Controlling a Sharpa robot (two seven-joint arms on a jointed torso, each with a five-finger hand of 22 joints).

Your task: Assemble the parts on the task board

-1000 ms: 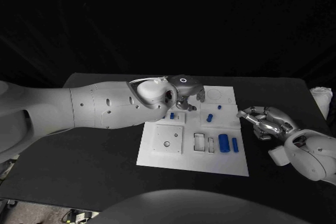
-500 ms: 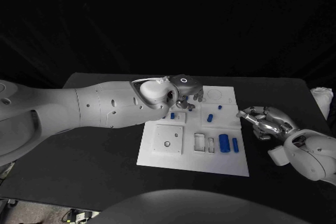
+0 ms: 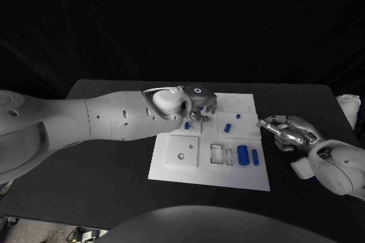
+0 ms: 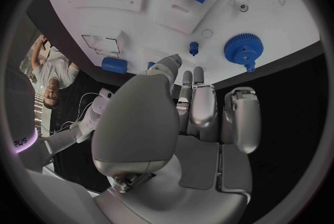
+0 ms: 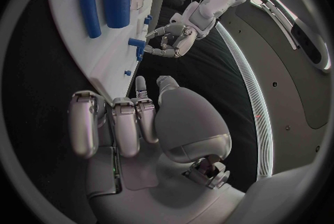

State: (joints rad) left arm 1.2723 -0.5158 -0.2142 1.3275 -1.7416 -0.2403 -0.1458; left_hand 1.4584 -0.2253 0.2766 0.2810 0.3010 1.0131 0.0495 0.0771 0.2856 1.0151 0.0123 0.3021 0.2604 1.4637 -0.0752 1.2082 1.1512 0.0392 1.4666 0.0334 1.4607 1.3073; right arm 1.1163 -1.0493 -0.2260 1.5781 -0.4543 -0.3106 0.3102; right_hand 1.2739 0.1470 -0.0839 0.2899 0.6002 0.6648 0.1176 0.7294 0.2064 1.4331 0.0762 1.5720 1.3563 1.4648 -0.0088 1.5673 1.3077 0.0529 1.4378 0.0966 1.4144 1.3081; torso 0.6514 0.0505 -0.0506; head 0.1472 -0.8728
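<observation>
Slightly lower than before, the left hand now hovers over the far part of the task board, fingers apart, holding nothing. Blue parts lie on the board's near right area. Beside the board's right edge, the right hand waits, fingers loose and empty.

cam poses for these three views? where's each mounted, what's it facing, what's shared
Head view: on the robot's head, looking down at the task board; both arms, left hand over the board's far part, right hand beside it.
Left wrist view: behind the left hand, facing the board and a blue gear.
Right wrist view: behind the right hand, facing along the board's edge.
Shared: one blue cylinder, and the left hand.
</observation>
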